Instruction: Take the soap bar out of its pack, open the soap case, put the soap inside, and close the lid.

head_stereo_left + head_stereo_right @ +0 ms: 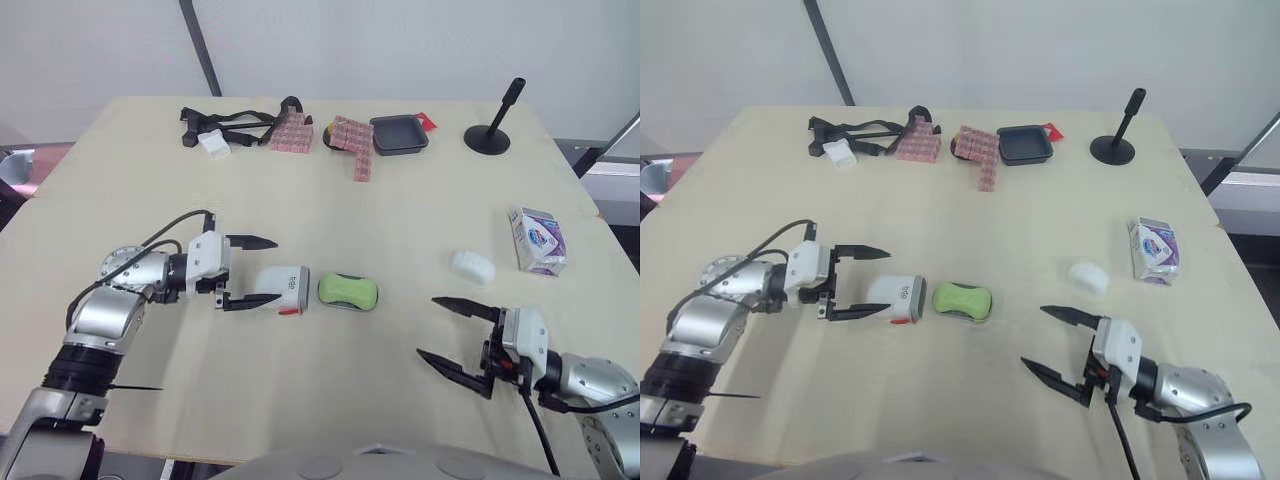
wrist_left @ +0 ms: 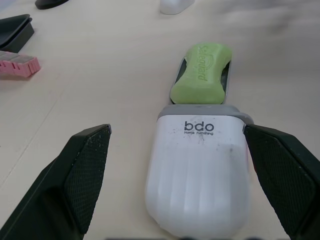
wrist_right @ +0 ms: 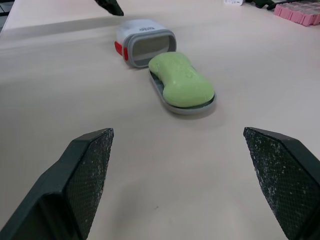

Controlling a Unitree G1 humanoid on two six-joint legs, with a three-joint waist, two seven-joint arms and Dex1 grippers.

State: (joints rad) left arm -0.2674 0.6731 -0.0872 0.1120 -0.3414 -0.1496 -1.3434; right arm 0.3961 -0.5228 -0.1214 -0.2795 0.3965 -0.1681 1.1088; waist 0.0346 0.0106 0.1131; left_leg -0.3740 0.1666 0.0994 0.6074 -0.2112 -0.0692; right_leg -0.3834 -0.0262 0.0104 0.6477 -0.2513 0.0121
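on the beige table (image 1: 400, 200), the left gripper (image 1: 272, 270) is spread either side of the white soap case (image 1: 283, 291), with the green soap (image 1: 348, 291) on the tray at its mouth. the right gripper (image 1: 428, 326) gapes wide, well apart.

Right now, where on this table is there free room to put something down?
The widest bare patch lies mid-table, between the pink blocks and the green soap. Another lies along the near edge, between the left hand and the right hand. The far edge is crowded: black straps, black tray, stand.
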